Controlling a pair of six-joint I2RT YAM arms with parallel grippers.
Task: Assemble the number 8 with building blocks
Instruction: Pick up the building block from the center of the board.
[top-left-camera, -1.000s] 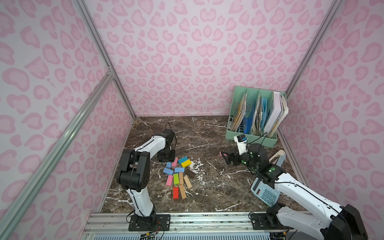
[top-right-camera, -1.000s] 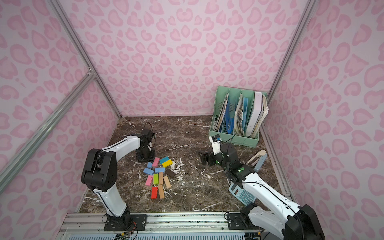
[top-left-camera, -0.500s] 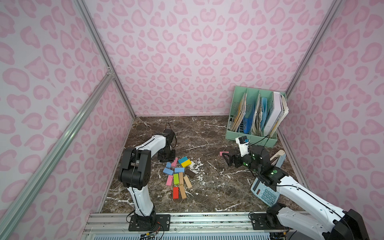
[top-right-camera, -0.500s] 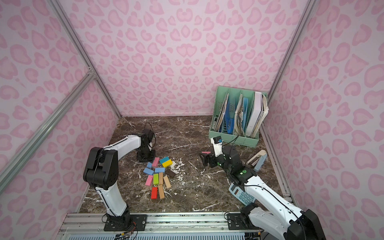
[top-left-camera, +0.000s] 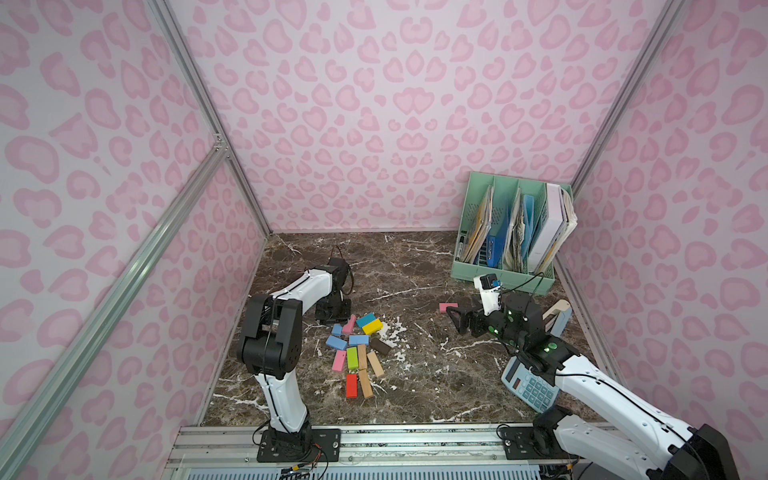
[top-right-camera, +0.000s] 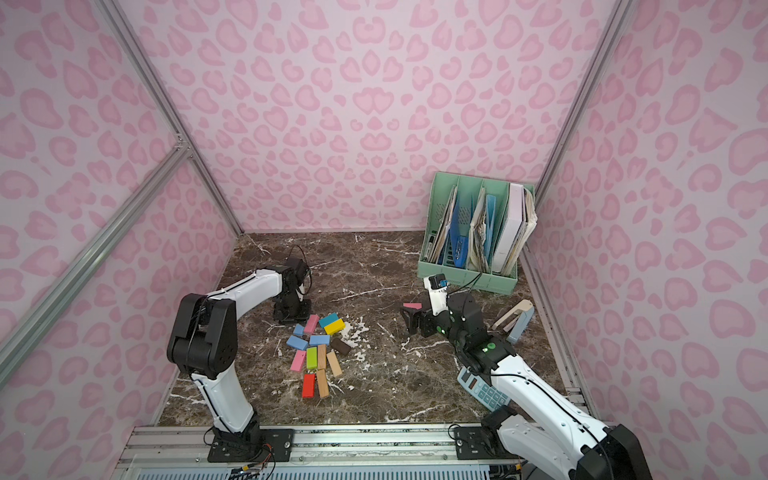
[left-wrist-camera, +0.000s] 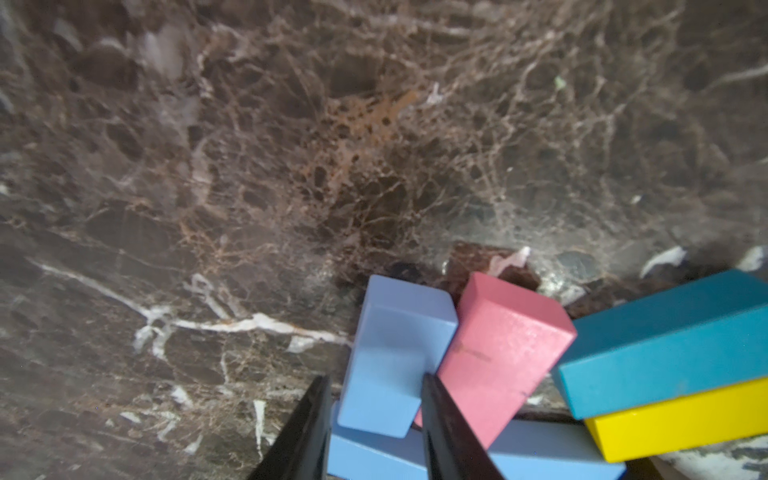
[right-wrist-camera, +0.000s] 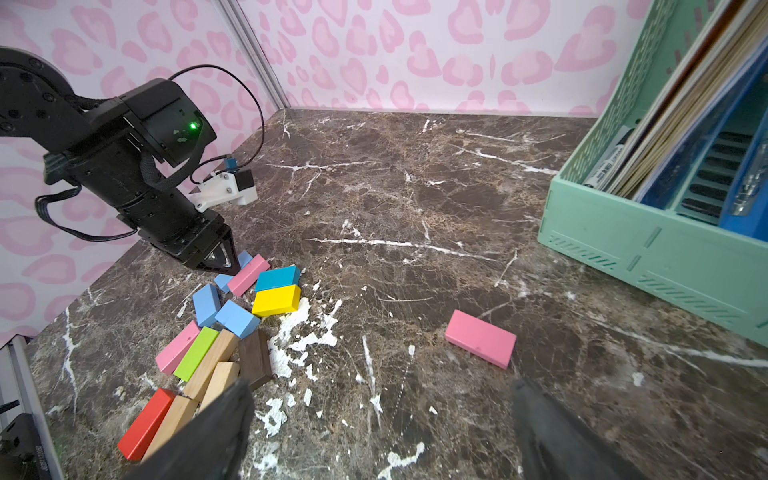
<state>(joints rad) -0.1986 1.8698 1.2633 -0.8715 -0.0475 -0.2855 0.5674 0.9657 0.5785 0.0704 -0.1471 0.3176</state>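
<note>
left gripper (left-wrist-camera: 374, 378) straddles a tilted light blue block (left-wrist-camera: 399, 332); lifting could drag the touching pink block (left-wrist-camera: 503, 353). right gripper (right-wrist-camera: 378, 392) gapes empty.

Walls: pale pink panels (top-left-camera: 374, 104) on three sides, printed with darker pink heart-like spots.
Frame: silver aluminium struts (top-left-camera: 194, 83) up the corners; one slants across the left side.
Table: dark brown marble-look table (top-left-camera: 415, 266), white veins, chipped white patches.
Storage: mint-green file rack (top-left-camera: 480, 187) of folders, far right corner.
Front: ribbed metal rail (top-left-camera: 415, 440).
Light: even, soft.
</note>
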